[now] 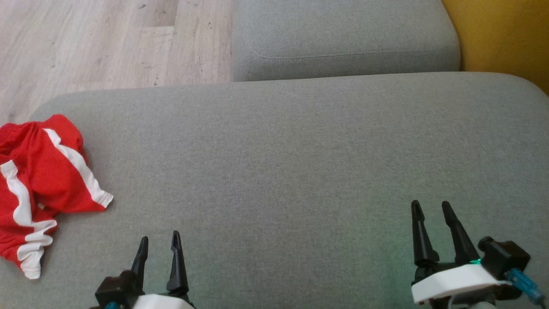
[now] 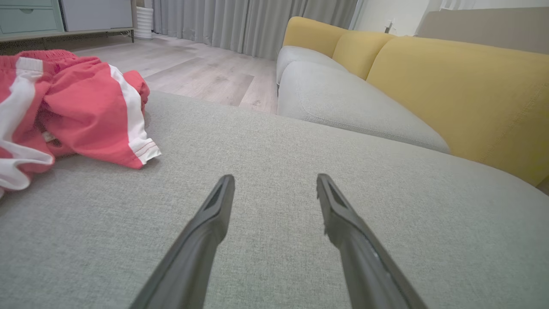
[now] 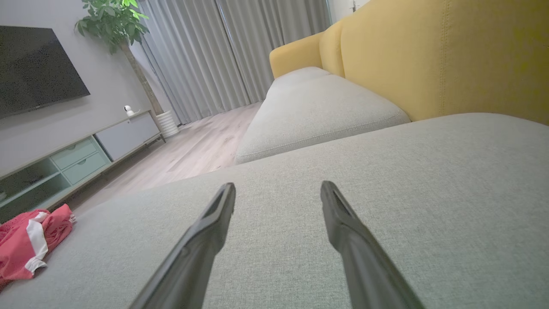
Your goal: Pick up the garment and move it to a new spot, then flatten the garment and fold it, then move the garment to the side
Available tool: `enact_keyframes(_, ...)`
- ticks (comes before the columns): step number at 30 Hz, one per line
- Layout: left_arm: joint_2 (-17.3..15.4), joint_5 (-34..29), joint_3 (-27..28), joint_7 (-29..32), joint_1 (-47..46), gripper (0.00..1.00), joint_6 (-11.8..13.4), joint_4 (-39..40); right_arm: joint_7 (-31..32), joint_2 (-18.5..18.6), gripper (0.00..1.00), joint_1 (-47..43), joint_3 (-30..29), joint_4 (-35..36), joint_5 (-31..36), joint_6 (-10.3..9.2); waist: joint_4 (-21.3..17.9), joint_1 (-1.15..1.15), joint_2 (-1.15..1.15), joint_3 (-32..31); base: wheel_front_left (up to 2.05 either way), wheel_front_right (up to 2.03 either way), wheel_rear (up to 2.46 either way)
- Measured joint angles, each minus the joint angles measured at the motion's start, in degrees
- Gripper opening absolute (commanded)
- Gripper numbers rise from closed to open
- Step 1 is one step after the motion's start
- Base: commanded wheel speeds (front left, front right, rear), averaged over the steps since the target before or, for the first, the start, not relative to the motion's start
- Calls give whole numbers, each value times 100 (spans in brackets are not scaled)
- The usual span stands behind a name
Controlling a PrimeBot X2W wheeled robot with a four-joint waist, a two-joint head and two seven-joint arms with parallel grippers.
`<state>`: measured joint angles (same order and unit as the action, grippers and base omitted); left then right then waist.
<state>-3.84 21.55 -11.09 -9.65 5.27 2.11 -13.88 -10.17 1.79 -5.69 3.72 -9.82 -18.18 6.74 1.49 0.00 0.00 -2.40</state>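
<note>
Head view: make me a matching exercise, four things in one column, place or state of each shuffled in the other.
Column A
1. garment
2. left hand
3. right hand
4. yellow backrest

Column B
a. top right corner of the view
b. lower right, open, holding nothing
c. crumpled at the left end of the grey cushion
d. lower left, open, holding nothing

Pairs: 1-c, 2-d, 3-b, 4-a

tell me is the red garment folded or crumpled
Crumpled: the red garment lies bunched in uneven folds, white stripes twisted, at the grey cushion's left edge.
</note>
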Motion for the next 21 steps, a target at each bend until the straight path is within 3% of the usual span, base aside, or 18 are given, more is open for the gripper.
enact_keyframes(21, -119, -1039, -82, -100, 193, 100, 296, 73, -253, 44, 100, -99, 234, 16, 1443, 31, 40, 0, 0, -19, 0, 0, 0)
